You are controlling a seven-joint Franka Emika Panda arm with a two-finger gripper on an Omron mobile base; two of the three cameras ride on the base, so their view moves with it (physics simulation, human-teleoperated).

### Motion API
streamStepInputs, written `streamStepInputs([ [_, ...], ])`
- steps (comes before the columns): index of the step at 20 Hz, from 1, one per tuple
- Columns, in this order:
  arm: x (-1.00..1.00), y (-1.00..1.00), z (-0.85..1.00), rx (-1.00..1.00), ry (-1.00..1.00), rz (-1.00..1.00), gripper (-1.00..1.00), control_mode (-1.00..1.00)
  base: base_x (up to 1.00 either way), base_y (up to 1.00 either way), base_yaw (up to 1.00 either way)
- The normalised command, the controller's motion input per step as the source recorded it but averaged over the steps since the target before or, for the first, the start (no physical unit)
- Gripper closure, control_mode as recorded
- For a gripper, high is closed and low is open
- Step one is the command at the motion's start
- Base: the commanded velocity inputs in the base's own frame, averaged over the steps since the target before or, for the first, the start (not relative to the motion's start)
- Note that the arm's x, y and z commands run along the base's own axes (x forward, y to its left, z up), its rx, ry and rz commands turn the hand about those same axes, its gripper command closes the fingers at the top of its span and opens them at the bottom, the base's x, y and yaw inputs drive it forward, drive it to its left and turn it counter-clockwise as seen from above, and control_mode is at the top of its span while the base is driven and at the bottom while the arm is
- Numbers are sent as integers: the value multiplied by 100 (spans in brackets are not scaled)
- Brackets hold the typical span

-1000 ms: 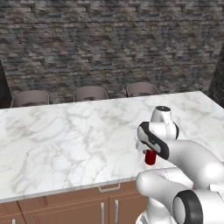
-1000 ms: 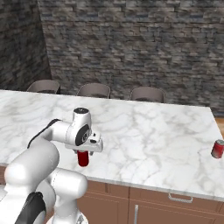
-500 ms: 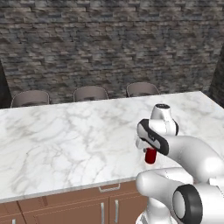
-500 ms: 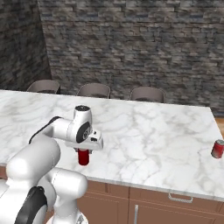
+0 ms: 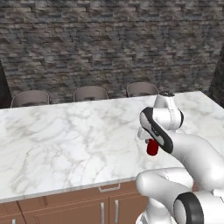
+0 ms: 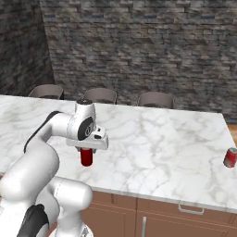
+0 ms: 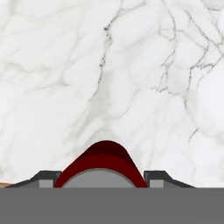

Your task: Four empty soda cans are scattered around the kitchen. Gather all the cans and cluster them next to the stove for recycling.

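gripper (image 6: 86, 150): points straight down over the marble, jaws clamped on a red can, one finger on each side of it in the hand view
gripper, hand view (image 7: 104, 177): dark finger tips flank the can's silver top left and right
held red can (image 6: 86, 156): upright under the hand, red body showing below the fingers, near the front edge of the counter; whether its base touches the marble or hangs just above, cannot tell
held red can, left base view (image 5: 152, 147): partly hidden behind the forearm
held red can, hand view (image 7: 104, 162): seen from above, silver top with red rim
second red can (image 6: 230, 157): upright on the marble at the far right end of the counter, well apart from the gripper
counter (image 6: 157, 139): white marble with grey veins, long island top
cabinets (image 6: 162, 215): brown wood fronts with metal handles under the counter's near edge
chairs (image 5: 90, 93): three grey backs along the far side of the counter
wall (image 5: 109, 43): dark rough stone behind the chairs
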Motion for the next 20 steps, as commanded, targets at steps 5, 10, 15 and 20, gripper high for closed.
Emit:
streamStepInputs([
  [5,-44,-10,57,-1,0,0,100,-100,0,0,0],
  [10,-41,-16,46,-1,0,0,100,-100,0,0,0],
  [15,-32,-11,46,-1,0,-2,100,-100,0,0,0],
  [20,-8,0,37,-1,-4,-4,100,-100,0,0,0],
])
